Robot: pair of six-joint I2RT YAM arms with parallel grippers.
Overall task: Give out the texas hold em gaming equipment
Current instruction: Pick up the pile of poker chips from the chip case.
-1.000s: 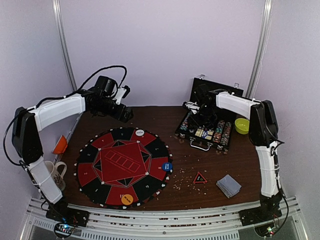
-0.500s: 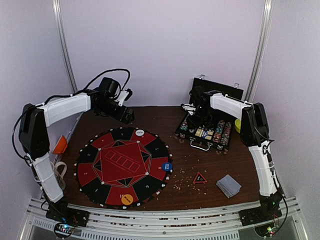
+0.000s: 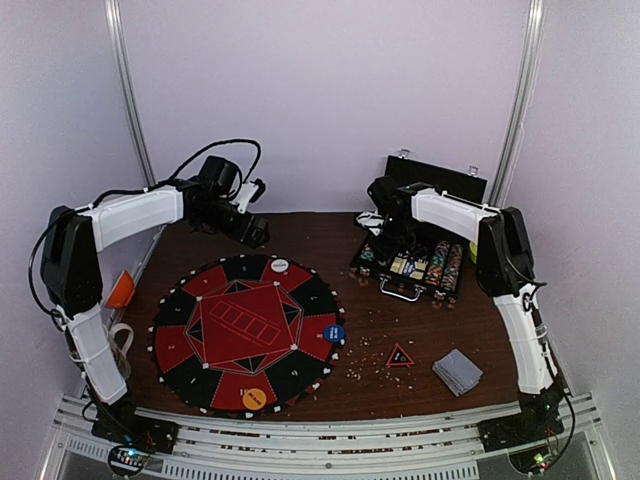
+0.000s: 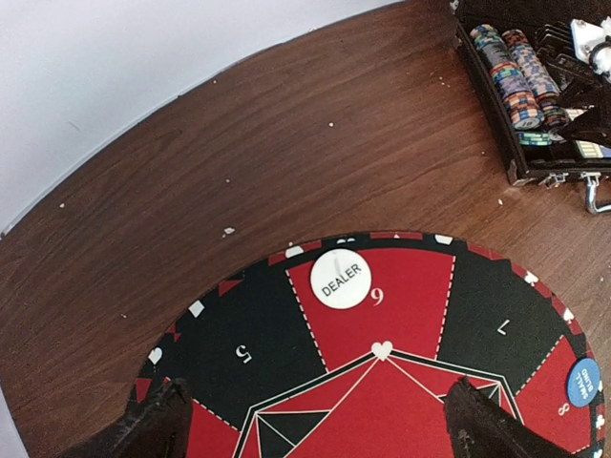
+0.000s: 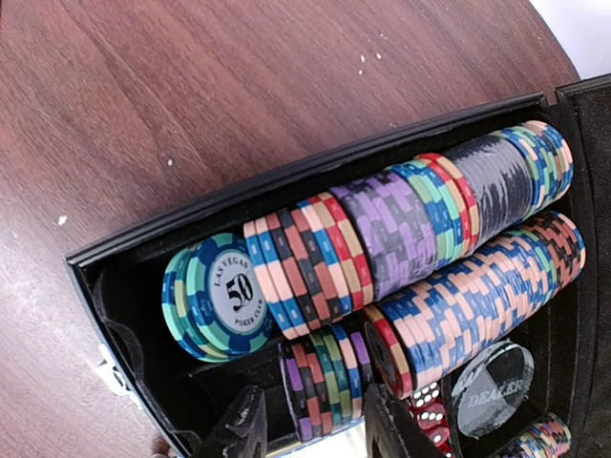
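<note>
My right gripper [image 5: 320, 425] is down in the left end of the black chip case [image 3: 412, 268]. It is shut on a short stack of edge-striped poker chips [image 5: 329, 386], held slightly apart from the long chip rows [image 5: 401, 239]. From above, that gripper [image 3: 385, 240] is over the case's left end. My left gripper [image 4: 320, 429] is open and empty above the far edge of the round red-black mat [image 3: 245, 330], and also shows from above [image 3: 250, 232]. The white DEALER disc [image 4: 342, 279], the blue disc [image 3: 334, 333] and the orange disc [image 3: 254, 398] lie on the mat. Grey-blue cards [image 3: 457, 371] lie at front right.
A red triangle marker [image 3: 400, 356] and scattered crumbs lie between mat and cards. An orange cup [image 3: 120, 290] and a mug [image 3: 110, 340] stand at the left edge. The yellow bowl [image 3: 473, 250] is mostly hidden behind my right arm. Red dice [image 5: 430, 410] sit in the case.
My right gripper has moved from the middle of the case to its left end. My left arm has shifted slightly to the right; its gripper stays open.
</note>
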